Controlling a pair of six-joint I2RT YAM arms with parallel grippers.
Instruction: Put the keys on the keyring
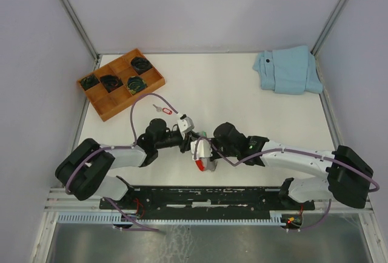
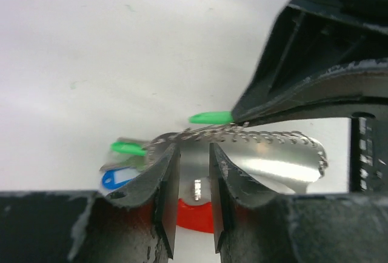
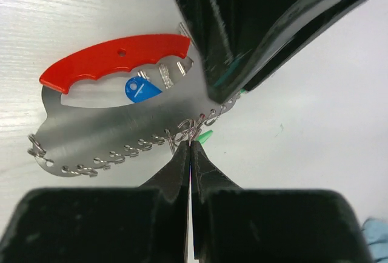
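Black right jaws, pinched shut, and left jaws, narrowly apart, meet on the white counter at a red-handled silver keyring plate. Right seemingly holds a green-tagged silver key at its rim; best steady the plate, then thread one wire loop.

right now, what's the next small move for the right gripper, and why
Probably a slight twist of the right gripper to work the green-tagged key onto the keyring: the jaws are shut on a wire loop at the keyring's edge, the green tag beside them.
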